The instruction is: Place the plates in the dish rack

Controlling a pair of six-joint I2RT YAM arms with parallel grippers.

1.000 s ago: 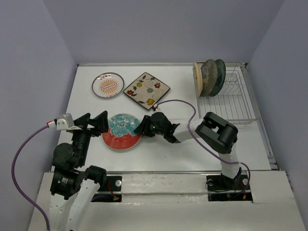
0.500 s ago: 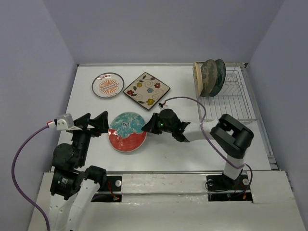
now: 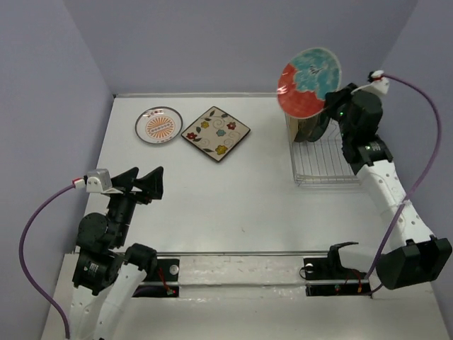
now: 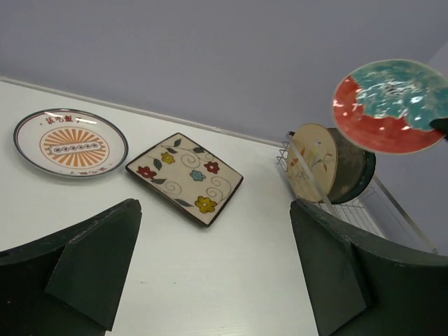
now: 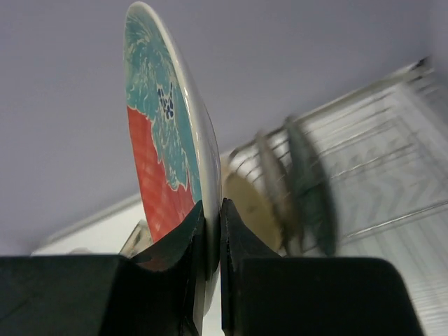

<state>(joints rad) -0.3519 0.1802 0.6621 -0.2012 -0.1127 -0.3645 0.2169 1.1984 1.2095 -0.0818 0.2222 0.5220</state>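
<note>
The teal-and-red plate (image 3: 308, 81) is up in the air, standing nearly on edge above the far left end of the dish rack (image 3: 333, 159) and clear of the wires. The right gripper (image 3: 325, 105) has it by the lower rim. In the right wrist view the two fingers (image 5: 192, 231) are pinched tight against the plate's front and back, with nothing between them but the plate's thickness.

Below the raised plate, three plates stand upright at the far end of the rack: a cream plate (image 4: 313, 159) in front, a grey plate (image 4: 348, 171) behind it, and a dark teal plate (image 4: 368, 166) at the back.

Across the white table (image 3: 233, 198), near the far edge, the orange-sunburst plate (image 3: 158, 125) lies flat, with the square floral plate (image 3: 215, 132) just to its right, apart from it.

The left gripper (image 3: 147, 177) hovers high by the near left side, its jaws spread wide with nothing between them.
</note>
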